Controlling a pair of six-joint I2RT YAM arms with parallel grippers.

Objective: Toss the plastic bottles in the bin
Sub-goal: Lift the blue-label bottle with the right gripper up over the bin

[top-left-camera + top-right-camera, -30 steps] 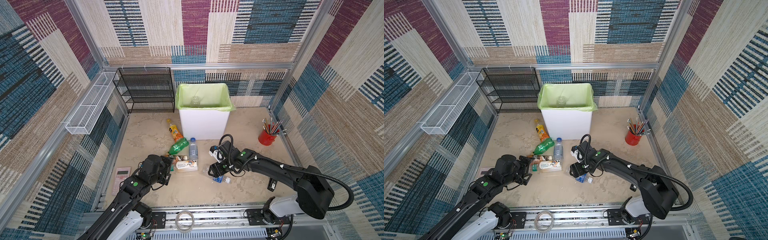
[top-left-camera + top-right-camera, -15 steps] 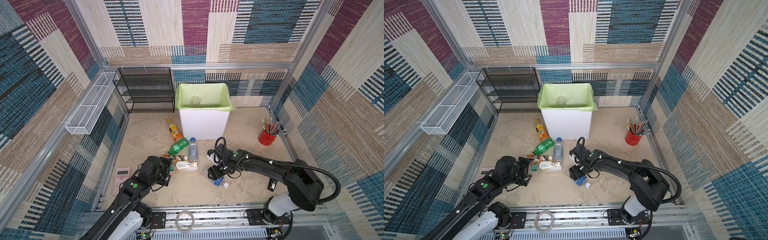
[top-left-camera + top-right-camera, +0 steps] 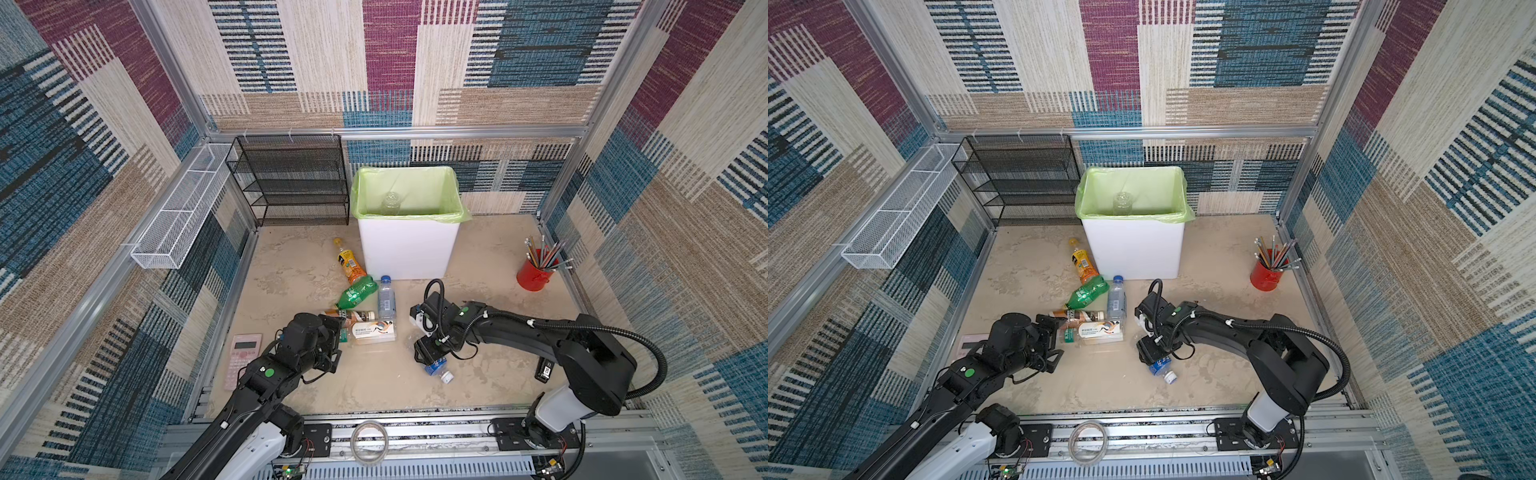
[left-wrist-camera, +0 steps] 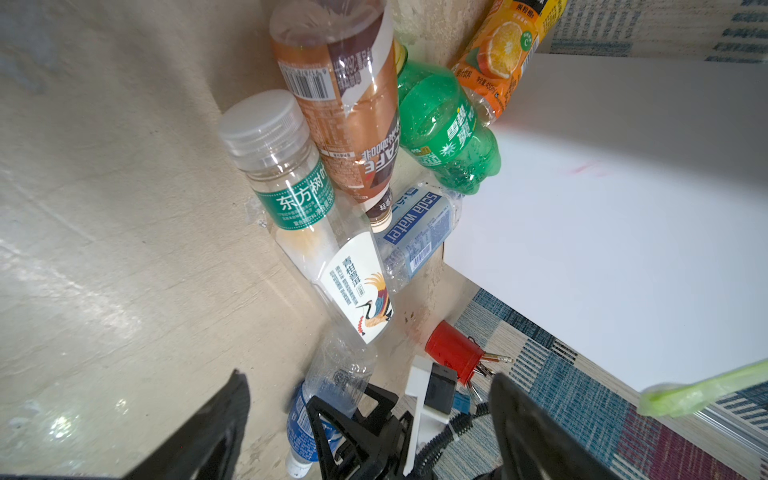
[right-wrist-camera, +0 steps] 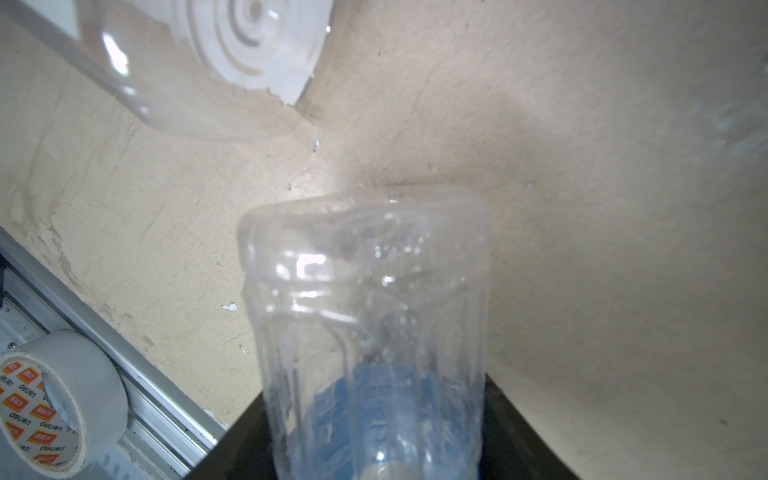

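I see a clear bottle with a blue label [image 5: 370,340] filling mid-frame over the beige tabletop [image 5: 582,166]. A second clear bottle [image 5: 232,50] and a white tape roll [image 5: 58,409] sit at the edges.

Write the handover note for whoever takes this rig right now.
Left gripper: open, empty, next to the white-capped clear bottle.
Right gripper: down over the lying clear blue-labelled plastic bottle; grip unconfirmed.
Done: one clear bottle visible inside the white rectangular bin with green liner.
Left: those two, plus four lying by the bin: orange juice bottle, green bottle, blue-capped soda-water bottle, brown coffee bottle.
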